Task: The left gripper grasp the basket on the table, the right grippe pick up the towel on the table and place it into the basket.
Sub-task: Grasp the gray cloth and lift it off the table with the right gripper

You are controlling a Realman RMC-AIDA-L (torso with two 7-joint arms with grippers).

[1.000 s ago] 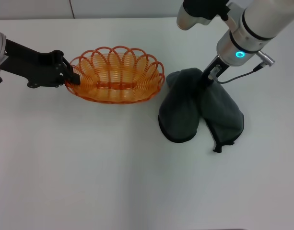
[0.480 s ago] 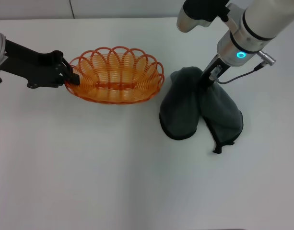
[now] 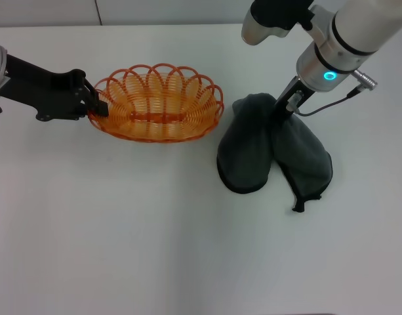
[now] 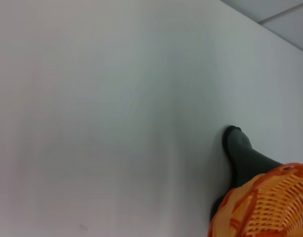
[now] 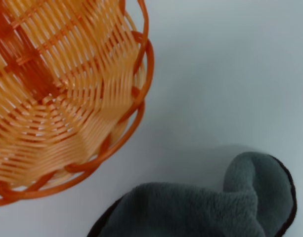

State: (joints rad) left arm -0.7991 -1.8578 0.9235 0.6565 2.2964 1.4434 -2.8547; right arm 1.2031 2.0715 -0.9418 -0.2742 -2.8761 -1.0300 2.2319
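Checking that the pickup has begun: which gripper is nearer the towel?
The right. The right gripper is down on the towel, at the fold between its two lobes. The left gripper is at the basket rim's far end, across from the towel.

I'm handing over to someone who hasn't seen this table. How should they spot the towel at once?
On the white table, look to the right of the orange basket. There, under the right gripper, lies the towel: a dark grey soft cloth rumpled into two lobes. It is the only dark, limp thing there, with a black edge and small corner tab.
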